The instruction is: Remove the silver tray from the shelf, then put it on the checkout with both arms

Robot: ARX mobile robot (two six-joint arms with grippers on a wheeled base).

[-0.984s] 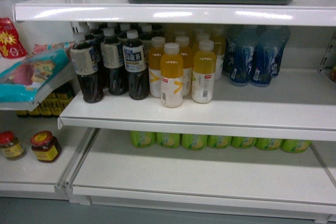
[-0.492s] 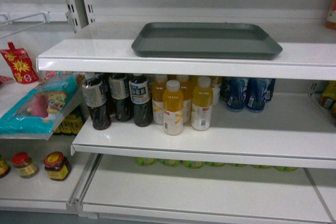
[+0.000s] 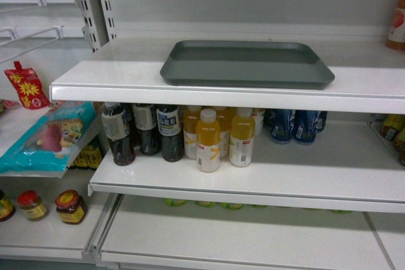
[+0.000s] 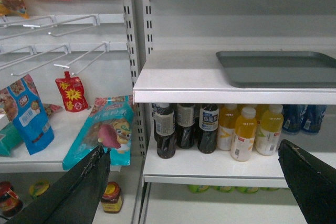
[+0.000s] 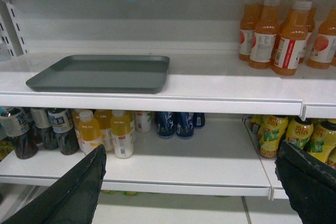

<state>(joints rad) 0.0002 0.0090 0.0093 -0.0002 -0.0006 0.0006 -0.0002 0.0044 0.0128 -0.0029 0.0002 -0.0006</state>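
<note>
The silver tray (image 3: 247, 63) lies flat on the top white shelf (image 3: 114, 83), its front rim near the shelf's lip. Neither arm shows in the head view. In the left wrist view the tray (image 4: 281, 68) is up and to the right of my left gripper (image 4: 191, 149), which is open wide and holds nothing. In the right wrist view the tray (image 5: 102, 72) is up and to the left of my right gripper (image 5: 190, 149), also open and empty. Both grippers hang in front of the shelving, below the tray's level. The checkout is out of view.
Dark, yellow and blue bottles (image 3: 207, 138) crowd the board under the tray. Orange juice bottles (image 5: 278, 35) stand on the top shelf right of the tray. Snack packets (image 4: 107, 129), wire hooks (image 4: 63, 51) and jars (image 3: 69, 205) fill the left bay.
The head view has risen over the last second: the tray now sits lower in the frame and its inside shows from above. The tray itself has not moved on the shelf.
</note>
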